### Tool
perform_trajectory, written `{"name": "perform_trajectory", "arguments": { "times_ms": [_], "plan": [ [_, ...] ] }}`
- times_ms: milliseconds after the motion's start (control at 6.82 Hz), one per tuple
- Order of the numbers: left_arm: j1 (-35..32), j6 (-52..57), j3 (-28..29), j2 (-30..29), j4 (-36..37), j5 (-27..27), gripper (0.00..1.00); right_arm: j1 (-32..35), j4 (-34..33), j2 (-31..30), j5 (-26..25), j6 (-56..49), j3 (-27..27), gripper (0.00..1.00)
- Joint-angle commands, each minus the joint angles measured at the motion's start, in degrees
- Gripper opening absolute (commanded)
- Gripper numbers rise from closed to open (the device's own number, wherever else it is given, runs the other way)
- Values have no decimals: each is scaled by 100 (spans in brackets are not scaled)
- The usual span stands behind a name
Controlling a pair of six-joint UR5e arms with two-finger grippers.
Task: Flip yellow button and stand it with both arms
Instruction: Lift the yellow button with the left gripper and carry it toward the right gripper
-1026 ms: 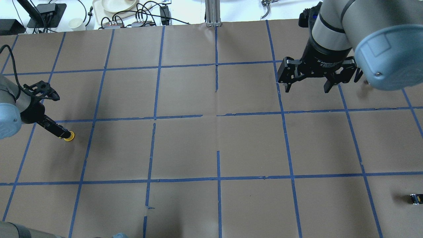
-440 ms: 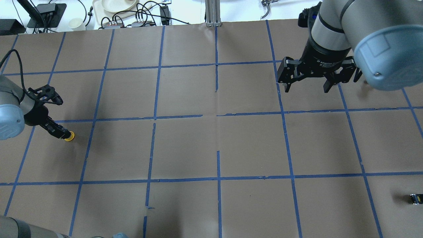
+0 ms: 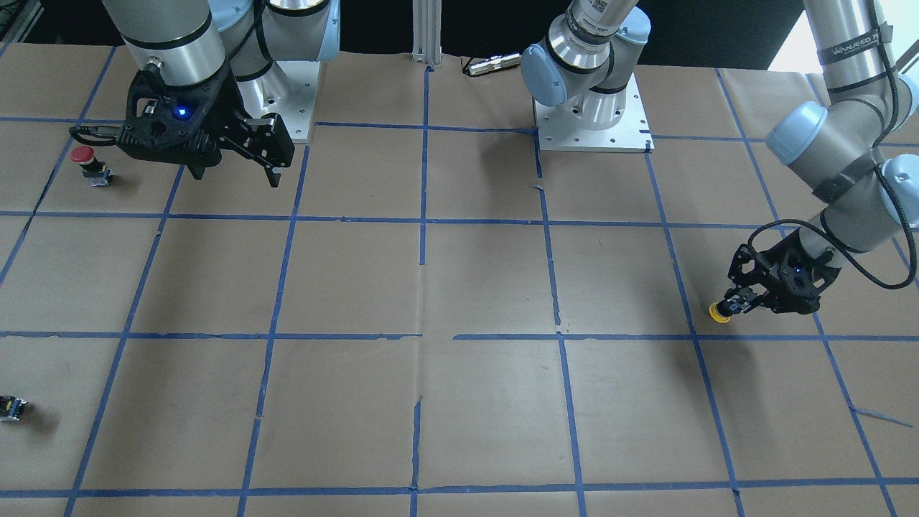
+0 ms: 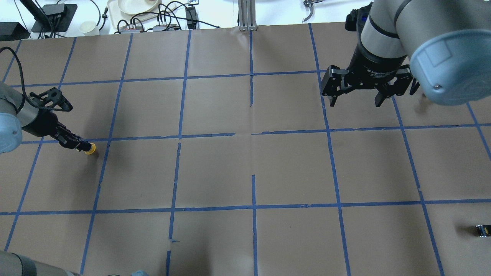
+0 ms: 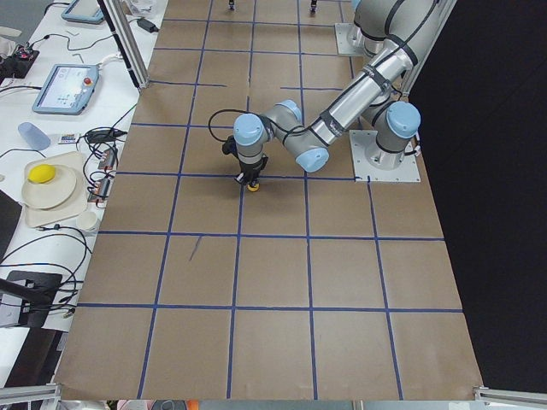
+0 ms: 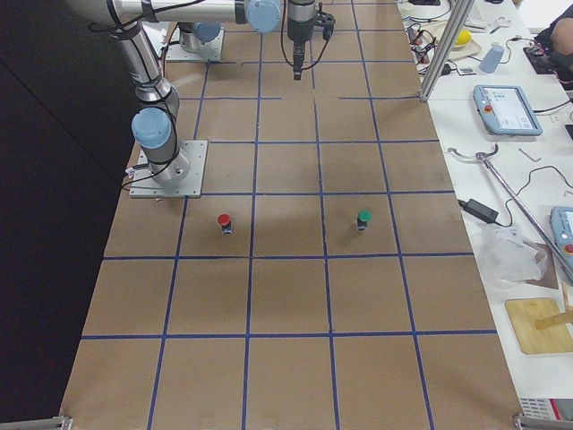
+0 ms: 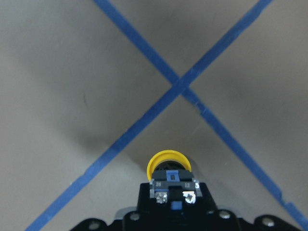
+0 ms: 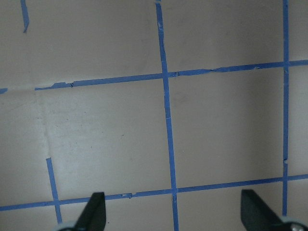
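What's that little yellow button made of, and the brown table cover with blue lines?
Yellow button: probably plastic, smooth cap, two shiny metal-looking screws on its body. Table cover: looks like brown paper, creased. Blue lines: likely tape, torn in spots.

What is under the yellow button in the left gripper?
Only brown paper, near a blue tape crossing. The yellow button is clamped in the left gripper; whether its cap touches the paper is hidden.
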Motion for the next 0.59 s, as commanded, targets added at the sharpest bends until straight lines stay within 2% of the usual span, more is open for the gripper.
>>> {"name": "perform_trajectory", "arguments": {
  "times_ms": [0, 147, 293, 440],
  "plan": [
    [-210, -591, 484, 73, -1522, -1152, 15, 1, 7, 60, 41, 16, 17, 100],
    [-664, -1081, 651, 247, -2174, -1664, 15, -8, -10, 69, 15, 33, 61, 100],
    [-1165, -1869, 584, 510, -2563, -2235, 15, -95, -80, 121, 15, 112, 61, 100],
    [-1588, -2625, 487, 748, -2646, -2710, 15, -375, -11, 148, 146, 173, 9, 100]
  ]
}}
